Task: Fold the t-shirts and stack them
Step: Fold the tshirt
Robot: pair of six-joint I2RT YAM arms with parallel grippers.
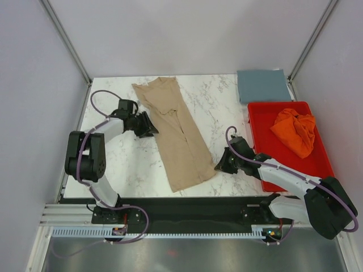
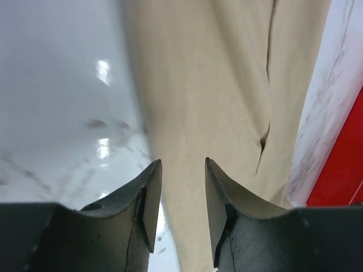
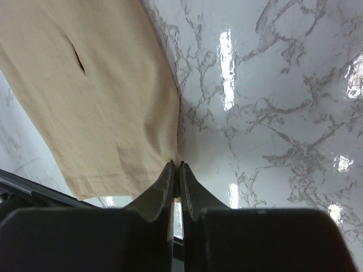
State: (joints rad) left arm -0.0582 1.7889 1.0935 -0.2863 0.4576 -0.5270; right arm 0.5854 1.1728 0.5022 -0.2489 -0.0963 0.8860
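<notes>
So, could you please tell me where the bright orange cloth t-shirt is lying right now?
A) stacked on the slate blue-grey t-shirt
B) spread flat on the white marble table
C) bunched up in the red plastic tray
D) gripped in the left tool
C: the bright orange cloth t-shirt lies crumpled inside the red plastic tray, apart from the slate blue-grey t-shirt folded behind it.

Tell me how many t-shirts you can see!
3: a long tan cloth t-shirt in the middle, a folded slate-blue cloth t-shirt at the far right corner, a crumpled orange cloth t-shirt in the red plastic tray.
</notes>
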